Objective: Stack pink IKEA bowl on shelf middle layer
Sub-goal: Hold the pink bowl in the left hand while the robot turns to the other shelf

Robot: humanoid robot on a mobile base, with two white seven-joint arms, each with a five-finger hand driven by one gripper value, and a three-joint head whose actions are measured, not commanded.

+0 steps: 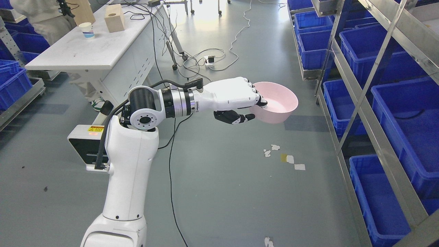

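I see one round pale pink plastic bowl [276, 102], smooth, shallow and upright, held in the air above the grey floor [223, 192], left of the metal shelf rack [360, 113]. My left hand [240, 101] grasps its left rim: fingers [255, 94] curl inside, thumb beneath. The rack holds several blue plastic bins [404, 113]. One paper cup [87, 30] stands on the white table [92, 51].

Person [41, 17] cut off by top edge; bowl [279, 103] left rim hidden behind left hand [240, 99]; cup [87, 30] print perhaps too small to read.
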